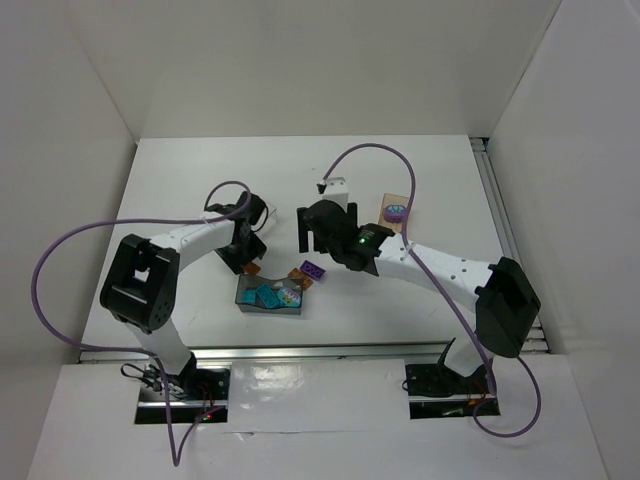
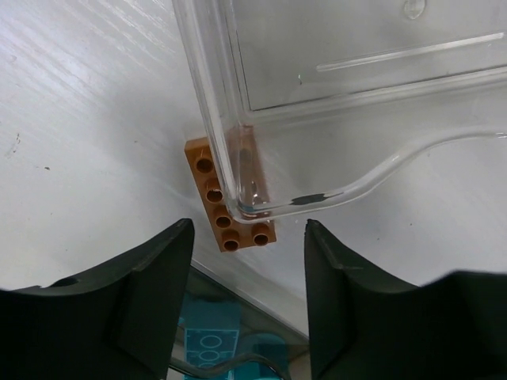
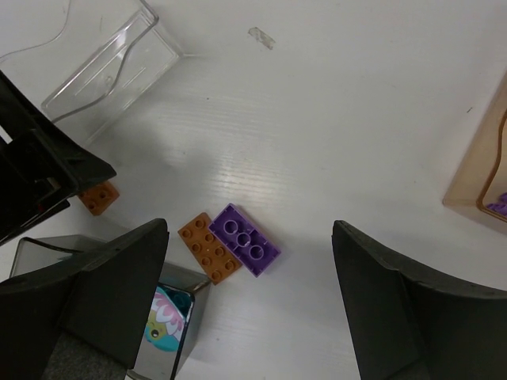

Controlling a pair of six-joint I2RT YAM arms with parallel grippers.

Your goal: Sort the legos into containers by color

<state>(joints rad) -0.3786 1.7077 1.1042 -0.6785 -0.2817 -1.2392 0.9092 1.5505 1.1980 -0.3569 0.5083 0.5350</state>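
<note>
The left gripper (image 2: pixel 248 237) is hanging low over an orange brick (image 2: pixel 230 198). Its jaws are standing moderately apart, one on either side of the brick's near end, and are touching nothing. The brick is lying flat on the table (image 2: pixel 79 119), studs up, against the corner of the clear tray (image 2: pixel 207 103). Part of it is showing through the tray's wall (whether it sits under the rim or just beside it cannot be told). The right gripper (image 3: pixel 252 229) is spread wide and empty above a purple brick (image 3: pixel 245 240) and a second orange brick (image 3: pixel 208 247), which are lying side by side and touching.

The bricks are probably light, stiff and smooth-sided, so a pinch across the long flat sides should hold. A grip on the studs or a corner is likely to let one squirt out. Here one long side is crowded by the tray, which is looking just as light, so a jaw may shove it.

Only the left wrist view is showing how closely the brick and the tray corner meet. The right wrist view is showing the two loose bricks and the edge of the wooden tray (image 3: pixel 475 182). The top view alone is taking in the layout: teal bricks (image 1: pixel 268 294) in the dark-grey tray (image 1: pixel 268 311) and a purple piece (image 1: pixel 397 211) in the wooden one.
</note>
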